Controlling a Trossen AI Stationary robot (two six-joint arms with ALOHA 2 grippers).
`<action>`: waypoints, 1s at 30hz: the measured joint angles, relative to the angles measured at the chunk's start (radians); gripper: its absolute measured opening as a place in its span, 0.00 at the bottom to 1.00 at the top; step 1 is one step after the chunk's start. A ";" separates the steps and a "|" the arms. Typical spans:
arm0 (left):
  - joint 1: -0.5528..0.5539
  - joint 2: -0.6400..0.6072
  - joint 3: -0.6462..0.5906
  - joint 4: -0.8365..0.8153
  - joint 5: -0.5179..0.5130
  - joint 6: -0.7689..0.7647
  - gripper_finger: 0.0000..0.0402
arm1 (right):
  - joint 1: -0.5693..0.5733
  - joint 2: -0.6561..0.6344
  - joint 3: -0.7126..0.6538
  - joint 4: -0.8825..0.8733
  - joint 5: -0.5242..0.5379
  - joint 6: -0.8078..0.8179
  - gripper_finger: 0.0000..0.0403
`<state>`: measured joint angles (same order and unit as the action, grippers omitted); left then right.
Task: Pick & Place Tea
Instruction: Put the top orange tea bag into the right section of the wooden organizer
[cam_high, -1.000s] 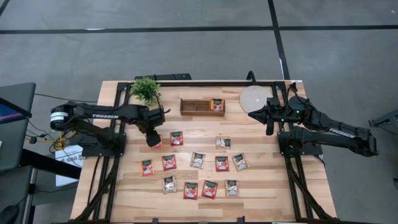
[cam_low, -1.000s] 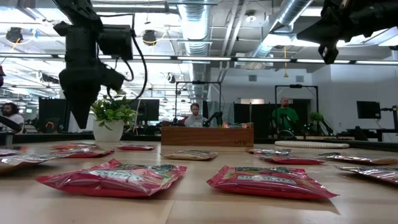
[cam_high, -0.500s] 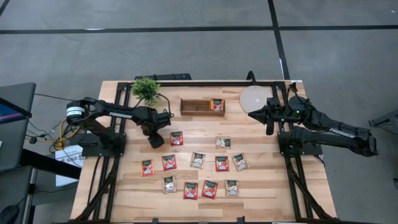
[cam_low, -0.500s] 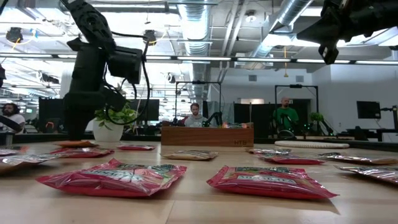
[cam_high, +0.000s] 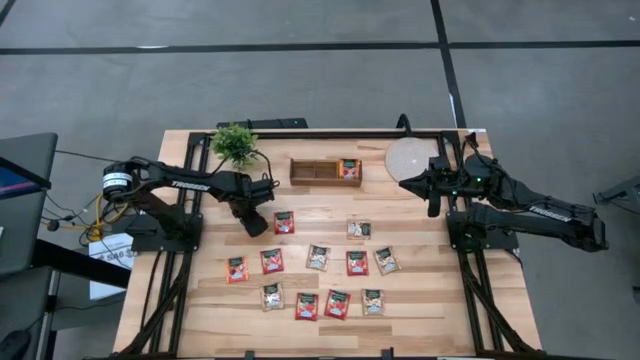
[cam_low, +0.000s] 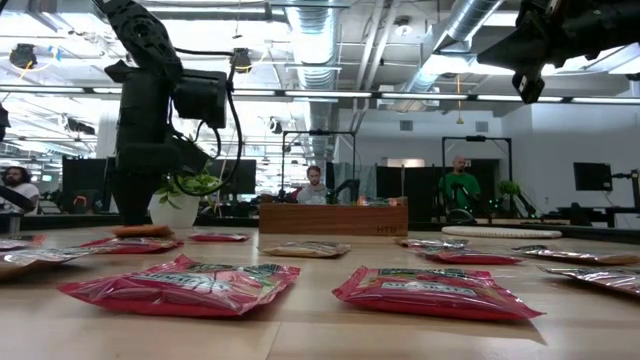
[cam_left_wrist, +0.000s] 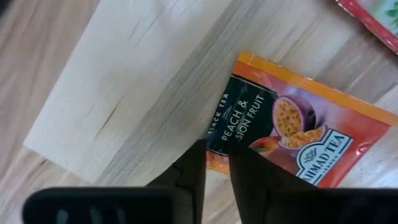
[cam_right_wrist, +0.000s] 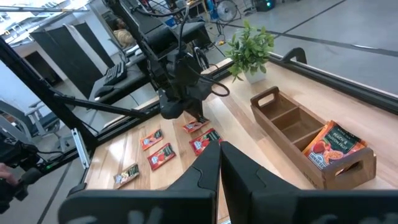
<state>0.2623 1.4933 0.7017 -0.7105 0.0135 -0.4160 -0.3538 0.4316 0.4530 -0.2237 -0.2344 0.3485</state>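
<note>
My left gripper (cam_high: 255, 224) points down at the table's left part, closing on an orange-red tea sachet (cam_left_wrist: 292, 137) with a dark green label. The low view shows that sachet (cam_low: 140, 230) right under the fingers, at table level. Several more red and beige sachets (cam_high: 318, 257) lie flat over the table's middle and near part. One sachet (cam_high: 349, 168) sits in the right compartment of the wooden box (cam_high: 312, 172). My right gripper (cam_right_wrist: 219, 149) is shut on nothing and hangs in the air at the far right (cam_high: 404, 183). My left gripper is not yet pinching the sachet's edge at the green-label end (cam_left_wrist: 217, 146); a gap is left between its two fingers (cam_left_wrist: 194, 165). The fingers come from above and point down. The rest of the sachet lies flat on the wood.
A small potted plant (cam_high: 234, 143) stands at the far left and a round pale disc (cam_high: 410, 158) lies at the far right. Bare wood lies to the left of the orange-red sachet. People sit at desks in the room beyond the table.
My left gripper has sunk toward the table onto the orange-red sachet and shifted slightly toward the table's right, with a small roll of the wrist. The sachets have stayed where they were.
</note>
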 joint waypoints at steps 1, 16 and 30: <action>0.000 0.000 0.000 0.000 -0.001 -0.003 0.12 | 0.000 0.000 0.000 0.000 0.000 0.000 0.01; -0.002 -0.024 0.001 -0.032 -0.006 -0.049 0.06 | 0.000 0.000 0.000 0.000 0.000 0.000 0.01; -0.002 -0.206 0.233 -0.148 -0.022 -0.045 0.00 | 0.000 0.000 0.000 0.000 0.000 0.002 0.01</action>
<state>0.2600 1.2868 0.9351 -0.8585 -0.0080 -0.4607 -0.3538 0.4316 0.4530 -0.2237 -0.2344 0.3500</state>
